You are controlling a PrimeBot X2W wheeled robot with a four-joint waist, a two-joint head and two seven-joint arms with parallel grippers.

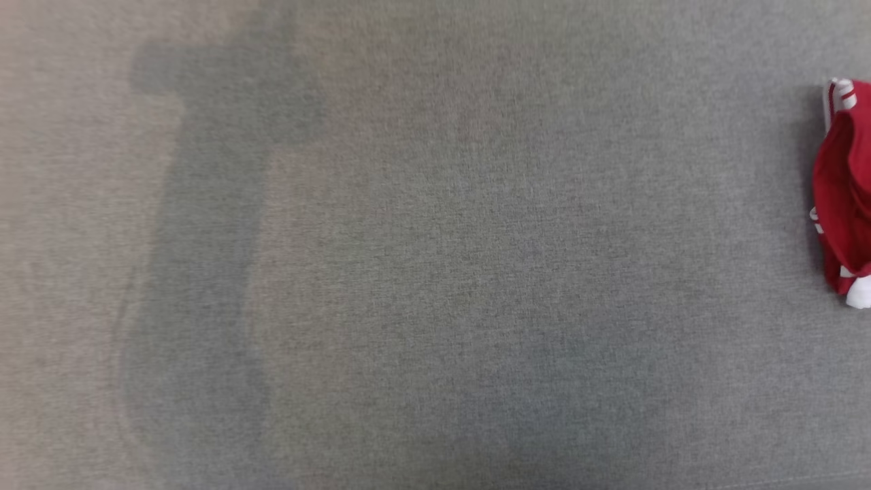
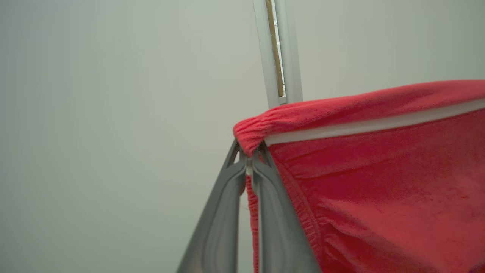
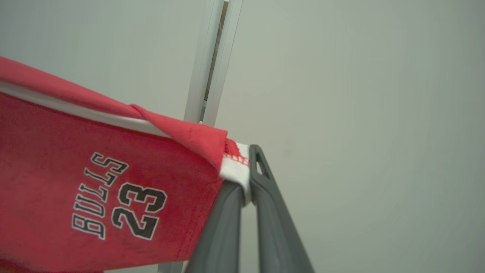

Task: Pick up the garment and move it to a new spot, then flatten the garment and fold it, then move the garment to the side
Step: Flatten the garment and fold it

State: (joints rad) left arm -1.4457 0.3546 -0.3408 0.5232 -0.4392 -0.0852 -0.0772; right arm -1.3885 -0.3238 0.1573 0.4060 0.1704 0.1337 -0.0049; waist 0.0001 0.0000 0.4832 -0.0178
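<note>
Cloth surface [image 1: 435,272], grey, takes up nearly all of the head view, w/ a soft dark shadow [image 1: 204,238] running from approx 11 down to 7 o'clock. Pale wall [image 2: 94,113] sits behind both wrist views, w/ a slim light post [image 2: 278,49] rising at 12 o'clock in each.

Red garment [image 1: 847,197] shows at 3 o'clock in the head view, bunched at the very edge, white bits at its top & bottom. Can't tell if it touches the cloth surface there.

In the left wrist view the garment fills the 3 to 5 o'clock part, and a white stripe [image 2: 360,127] runs across just under its top hem. Left gripper [image 2: 249,163] at 6 o'clock is clamped tight on the gathered corner of that hem, fabric pinched btwn the 2 fingers.

In the right wrist view the garment hangs over 8 to 10 o'clock. Right gripper [image 3: 246,178] at 6 o'clock is closed on its white-edged corner. Black-and-white print [image 3: 113,197], "BULLS 23", sits at approx 8 o'clock, near that corner.
</note>
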